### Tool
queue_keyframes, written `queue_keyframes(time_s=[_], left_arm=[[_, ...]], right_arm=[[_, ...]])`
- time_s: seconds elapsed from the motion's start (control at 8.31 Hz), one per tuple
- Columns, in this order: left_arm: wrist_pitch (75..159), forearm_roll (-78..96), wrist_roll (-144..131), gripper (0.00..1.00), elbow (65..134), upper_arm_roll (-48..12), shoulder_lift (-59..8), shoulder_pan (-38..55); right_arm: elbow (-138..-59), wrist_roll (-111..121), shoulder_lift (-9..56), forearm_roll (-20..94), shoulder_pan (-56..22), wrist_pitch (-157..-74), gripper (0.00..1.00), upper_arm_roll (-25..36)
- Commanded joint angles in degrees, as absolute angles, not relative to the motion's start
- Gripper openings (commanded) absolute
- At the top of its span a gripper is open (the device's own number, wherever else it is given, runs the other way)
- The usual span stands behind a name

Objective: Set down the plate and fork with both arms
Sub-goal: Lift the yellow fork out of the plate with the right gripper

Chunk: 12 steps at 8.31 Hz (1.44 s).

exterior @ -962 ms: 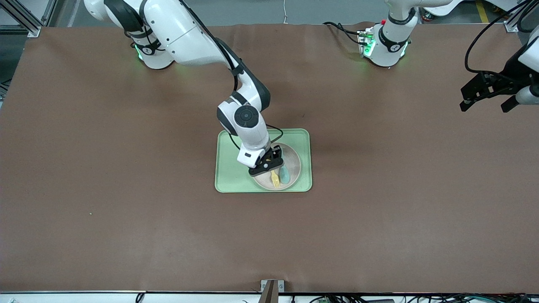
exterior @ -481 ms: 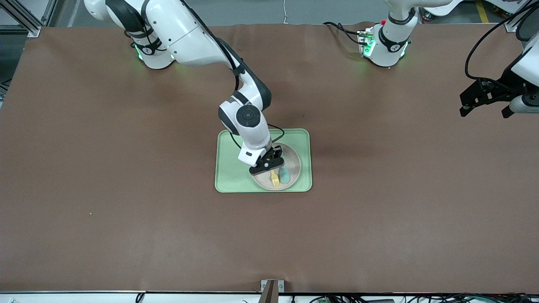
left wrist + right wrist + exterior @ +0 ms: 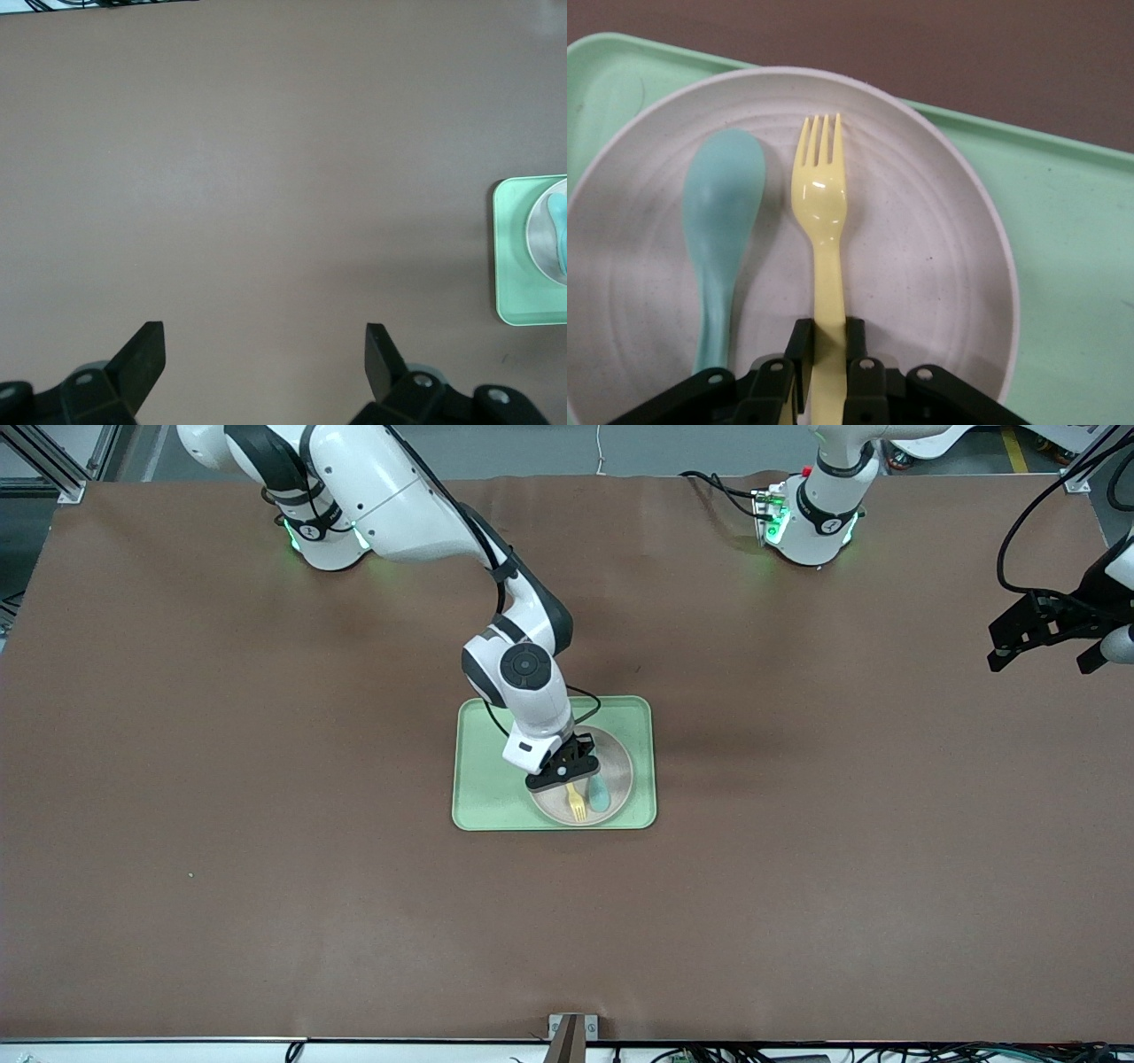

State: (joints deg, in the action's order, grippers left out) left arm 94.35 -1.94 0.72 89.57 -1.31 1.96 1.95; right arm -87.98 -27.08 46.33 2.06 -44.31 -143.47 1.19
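A round off-white plate (image 3: 620,771) (image 3: 921,266) rests in the light-green tray (image 3: 487,779) (image 3: 1072,230) mid-table. On the plate lies the pale-yellow fork (image 3: 578,804) (image 3: 819,212), tines toward the front camera. My right gripper (image 3: 567,772) (image 3: 827,335) is down at the plate and shut on the fork's handle, a finger pressed to each side. A teal spoon (image 3: 600,793) (image 3: 722,221) lies beside the fork on the plate. My left gripper (image 3: 1045,638) (image 3: 264,354) hangs open over bare table at the left arm's end, nothing between its fingers.
The tray's part toward the right arm's end is bare green surface. Brown cloth (image 3: 266,868) covers the whole table around the tray. The left wrist view catches the tray's edge (image 3: 505,257) with plate and spoon at its border.
My right gripper's fingers have closed onto the fork's handle. The left gripper has drifted a little toward the table's edge at the left arm's end.
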Motion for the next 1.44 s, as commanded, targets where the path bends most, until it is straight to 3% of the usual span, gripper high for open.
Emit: queue_keyframes(time_s=[0.0, 0.72, 1.08, 1.32], left_arm=[[93.6, -2.8, 0.7, 0.99, 88.3, -1.5, 1.7, 2.0], [93.7, -1.1, -0.1, 0.99, 88.9, -1.9, 1.8, 2.1], [93.6, -1.3, -0.1, 0.99, 88.8, -1.9, 2.4, 2.3], [93.5, -1.6, -0.2, 0.99, 88.8, -2.4, 2.9, 2.5]], right_arm=[[-87.5, -32.3, 46.3, 1.2, -45.3, -142.8, 0.11, 1.8], [-87.2, -36.6, 36.3, 2.3, -43.0, -122.7, 0.04, 1.7], [-92.8, -36.6, 33.7, 8.2, -35.3, -123.4, 0.03, 1.6], [-98.6, -36.6, 33.6, 8.3, -34.9, -130.7, 0.03, 1.6]])
